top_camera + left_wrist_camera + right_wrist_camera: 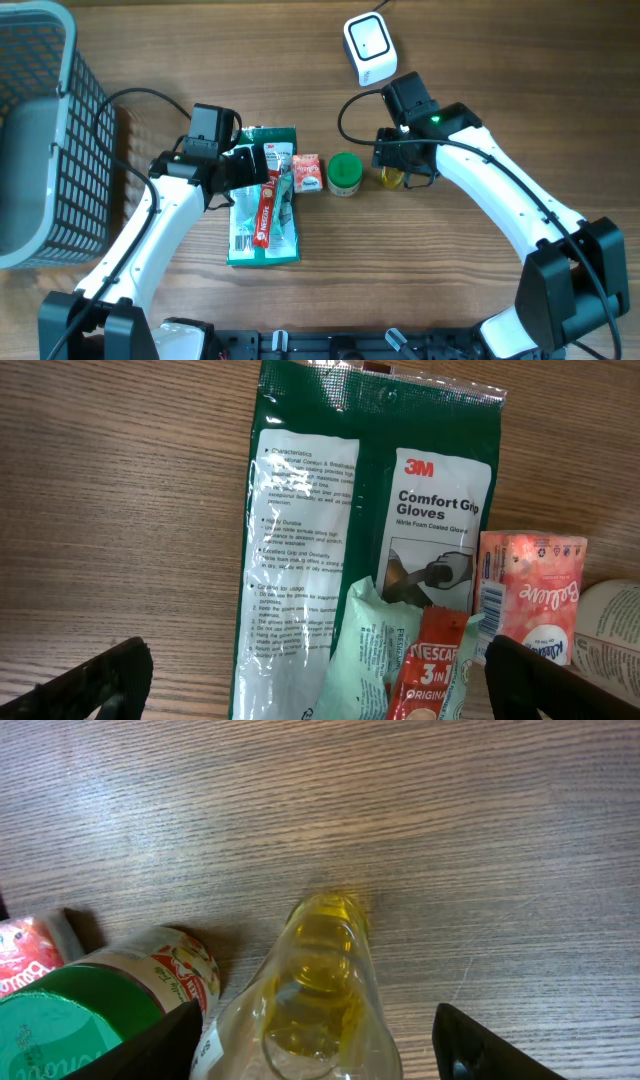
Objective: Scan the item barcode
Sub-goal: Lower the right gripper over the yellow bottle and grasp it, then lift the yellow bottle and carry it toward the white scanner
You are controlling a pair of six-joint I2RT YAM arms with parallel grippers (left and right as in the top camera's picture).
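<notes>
The white barcode scanner (368, 45) lies at the back of the table. My right gripper (320, 1055) stands open over a clear bottle of yellow liquid (320, 980). The bottle stands between the fingers, close to the left one, with a gap to the right one. In the overhead view the right gripper (402, 165) hides most of the bottle (391, 179). My left gripper (320, 690) is wide open above a green 3M gloves packet (330, 510), a pale green sachet (365, 650) and a red Nescafe stick (430, 670), holding none of them.
A green-lidded jar (345, 172) stands just left of the bottle, with a pink tissue pack (307, 172) beside it. A grey mesh basket (40, 130) fills the table's left side. Cables run from both arms.
</notes>
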